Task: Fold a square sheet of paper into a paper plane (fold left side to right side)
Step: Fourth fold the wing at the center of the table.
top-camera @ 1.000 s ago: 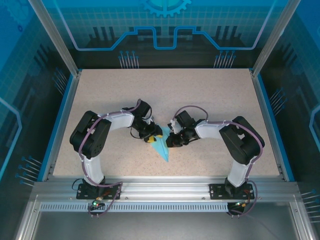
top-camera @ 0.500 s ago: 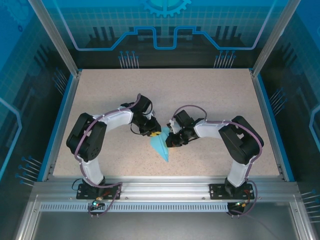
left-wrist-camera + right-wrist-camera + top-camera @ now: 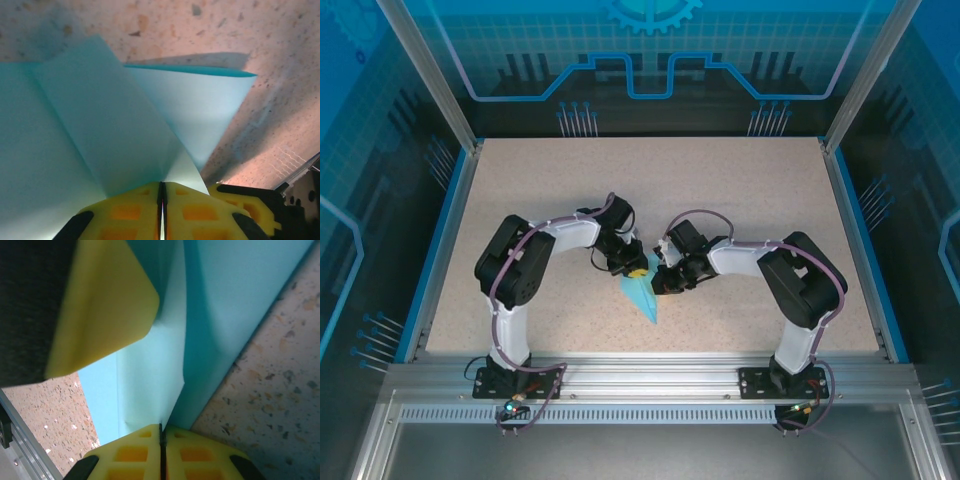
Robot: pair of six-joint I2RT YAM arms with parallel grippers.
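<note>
The creased, pointed light-blue paper plane lies near the middle of the speckled beige table, its tip toward the near edge. The left gripper has its yellow jaws clamped together on the paper's far end, and the right gripper pinches its right edge likewise. A blue rim borders the table. Translucent blue wall panels printed with a grid and a gear motif enclose it.

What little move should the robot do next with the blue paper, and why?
Probably the right gripper should open and shift a little toward the left gripper. Both grippers are shut on the paper plane, and in the left wrist view one flap stands raised above the table with a shadow under it, so the left-to-right fold looks unfinished.
</note>
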